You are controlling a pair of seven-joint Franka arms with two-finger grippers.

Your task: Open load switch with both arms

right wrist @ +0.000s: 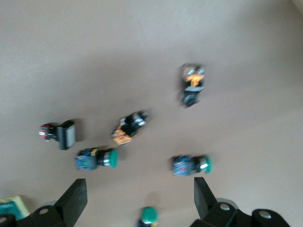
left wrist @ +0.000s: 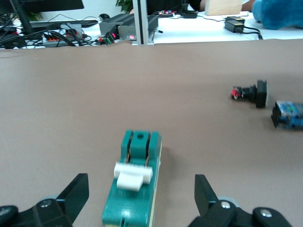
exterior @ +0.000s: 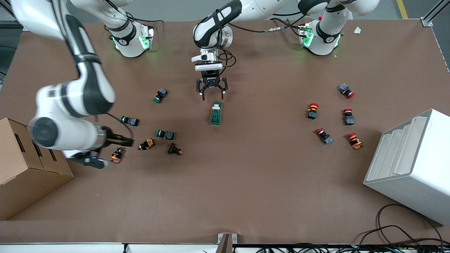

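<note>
Front view, load switch [exterior: 216, 113] between green push-buttons [exterior: 165, 134], red push-buttons [exterior: 313, 110]

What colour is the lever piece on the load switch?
White, on the green load switch; the lever shows best in the left wrist view.

text: I am finding none readable | load switch [exterior: 216, 113]: showing no legible marking | push-buttons [exterior: 165, 134]: showing no legible labels | cardboard box [exterior: 21, 168]: showing no print
</note>
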